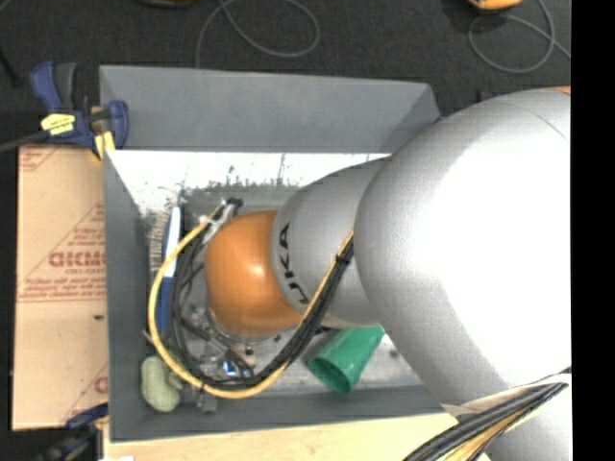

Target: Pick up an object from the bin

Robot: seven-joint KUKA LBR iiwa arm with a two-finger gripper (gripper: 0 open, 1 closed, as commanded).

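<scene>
Grey bin (pixel 125 286): gripper (pixel 219 351) is hanging low between pale lump (pixel 159 384) and green cup (pixel 346 358), clasp untellable; approach step, seemingly; closing is coming next.

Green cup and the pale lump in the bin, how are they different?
Colour: the cup is bright green, the lump pale yellowish grey.
Shape: the cup is smooth and tapered, the lump round and blobby.
Place: the cup lies tipped over, lower right, partly under the arm; the lump sits in the lower left corner.
Both lie in the bin, near its lower wall.
</scene>
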